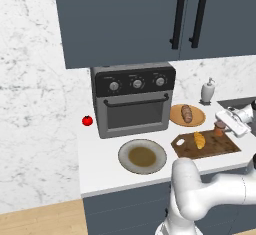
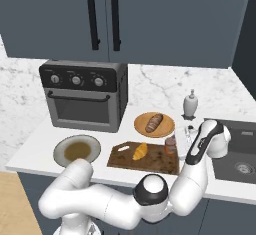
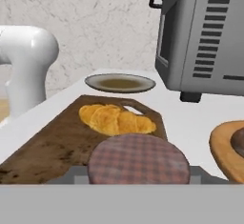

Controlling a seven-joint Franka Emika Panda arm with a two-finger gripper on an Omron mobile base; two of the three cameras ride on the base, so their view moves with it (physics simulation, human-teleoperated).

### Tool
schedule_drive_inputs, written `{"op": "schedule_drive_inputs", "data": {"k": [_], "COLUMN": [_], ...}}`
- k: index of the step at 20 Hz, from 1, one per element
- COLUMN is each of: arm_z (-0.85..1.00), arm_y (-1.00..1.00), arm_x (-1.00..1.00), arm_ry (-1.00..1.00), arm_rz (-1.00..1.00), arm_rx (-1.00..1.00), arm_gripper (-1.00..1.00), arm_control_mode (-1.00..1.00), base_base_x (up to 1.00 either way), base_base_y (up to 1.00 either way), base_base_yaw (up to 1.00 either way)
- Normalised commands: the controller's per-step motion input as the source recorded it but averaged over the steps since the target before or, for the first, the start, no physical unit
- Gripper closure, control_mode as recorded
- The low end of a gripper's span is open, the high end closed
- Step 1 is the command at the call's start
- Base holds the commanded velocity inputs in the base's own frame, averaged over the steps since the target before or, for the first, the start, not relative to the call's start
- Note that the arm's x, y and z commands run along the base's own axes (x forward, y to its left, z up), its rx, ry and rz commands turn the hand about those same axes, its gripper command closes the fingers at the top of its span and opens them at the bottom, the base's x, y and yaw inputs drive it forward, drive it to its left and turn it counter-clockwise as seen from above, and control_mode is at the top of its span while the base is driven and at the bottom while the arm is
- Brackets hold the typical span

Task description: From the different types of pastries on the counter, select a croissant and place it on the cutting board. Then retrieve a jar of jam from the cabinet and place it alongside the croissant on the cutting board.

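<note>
A golden croissant [image 1: 199,139] [image 2: 140,151] [image 3: 116,118] lies on the dark wooden cutting board [image 1: 187,150] [image 2: 152,164] [image 3: 52,147]. A jam jar with a checked reddish lid [image 1: 219,128] [image 2: 171,144] [image 3: 138,158] stands upright at the board's far right corner, just beside the croissant. My gripper [image 1: 222,125] [image 2: 176,142] [image 3: 136,173] comes in from the right at board level and is shut on the jar, one finger at each side of the lid. Whether the jar's base touches the board is hidden.
Behind the board sits a wooden plate [image 1: 176,116] [image 2: 167,127] [image 3: 220,144] with a brown bread roll [image 1: 186,113] [image 2: 154,122]. A toaster oven [image 1: 134,99] [image 2: 85,96] [image 3: 205,32], grey plate [image 1: 142,156] [image 2: 76,150] [image 3: 120,82], tomato [image 1: 87,120], soap dispenser [image 1: 208,91] [image 2: 190,104] and sink [image 2: 237,154] surround it.
</note>
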Motion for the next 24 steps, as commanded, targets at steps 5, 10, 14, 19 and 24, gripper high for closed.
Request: {"op": "schedule_drive_inputs", "data": {"k": [5, 10, 14, 19, 24], "arm_z": [-0.05, -0.07, -0.3, -0.35, -0.38], "arm_y": [0.05, 0.22, 0.68, 0.49, 0.26], "arm_x": [-0.57, -0.36, 0.0, 0.0, 0.0], "arm_ry": [0.0, -0.04, -0.11, -0.07, -0.01], "arm_rz": [0.0, -0.06, -0.18, -0.16, -0.1], "arm_rx": [0.0, 0.0, 0.0, 0.0, 0.0], "arm_gripper": [1.0, 1.0, 1.0, 1.0, -1.0], "arm_control_mode": [-1.0, -1.0, -1.0, -1.0, -1.0], "base_base_x": [0.0, 0.0, 0.0, 0.0, 0.0], "base_base_y": [0.0, 0.0, 0.0, 0.0, 0.0], "base_base_yaw": [0.0, 0.0, 0.0, 0.0, 0.0]}}
